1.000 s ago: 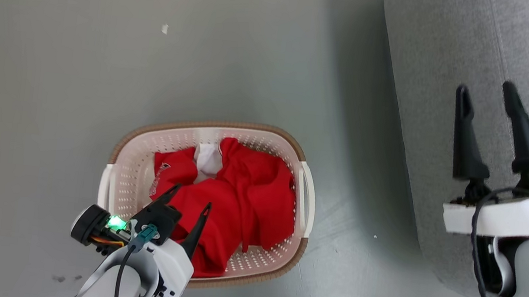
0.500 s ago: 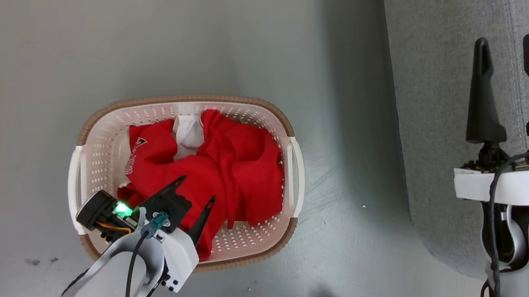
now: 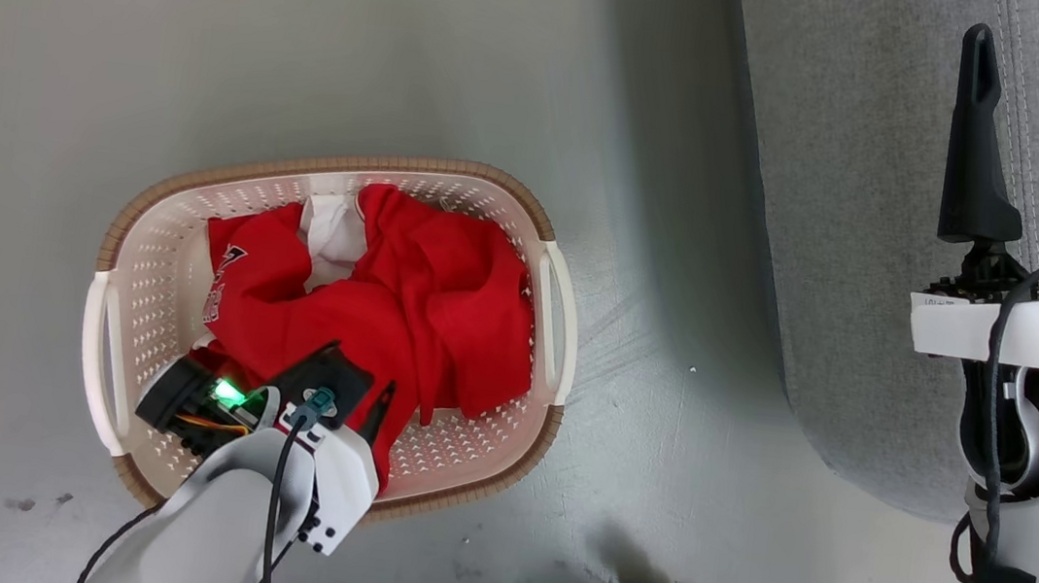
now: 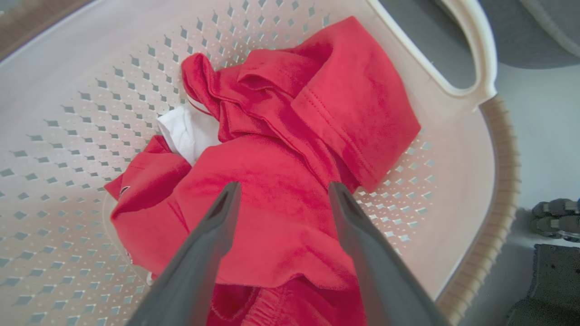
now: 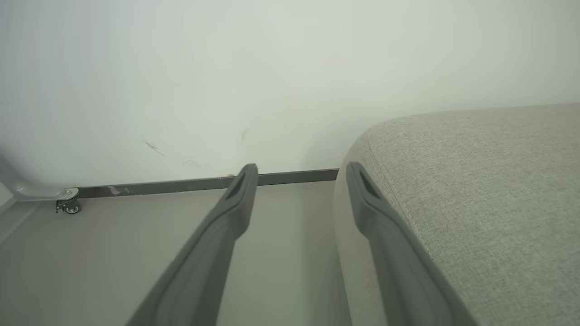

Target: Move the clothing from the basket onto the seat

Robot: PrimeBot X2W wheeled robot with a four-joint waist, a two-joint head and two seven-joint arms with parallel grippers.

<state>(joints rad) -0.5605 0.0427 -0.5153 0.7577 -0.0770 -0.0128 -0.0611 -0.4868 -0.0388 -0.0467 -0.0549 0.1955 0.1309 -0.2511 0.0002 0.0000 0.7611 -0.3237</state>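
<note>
Head view first: a cream-white plastic laundry basket with small holes and a brown rim band is seen on the grey floor, left of centre. The clothing, bright red soft jersey with a white panel at its far side, is piled inside it. The left gripper is lowered into the near side of the basket, its two dark fingers spread apart over the red cloth. Out on the right, the right gripper is seen in front of the large light-grey woven-fabric seat, fingers parted. The seat is well apart from the basket, with grey floor between.

Left wrist view now: the left gripper is shown with its fingers released, red clothing lying between and beyond the tips. Whether the tips are touching the cloth cannot be told. A white patch is tucked among the red folds, and the basket wall is curved around it all.

Right wrist view: the right gripper is pointed toward a pale wall and a dark skirting strip, fingers unclenched. The seat is seen rounded off at the right, just beside one finger.
</note>
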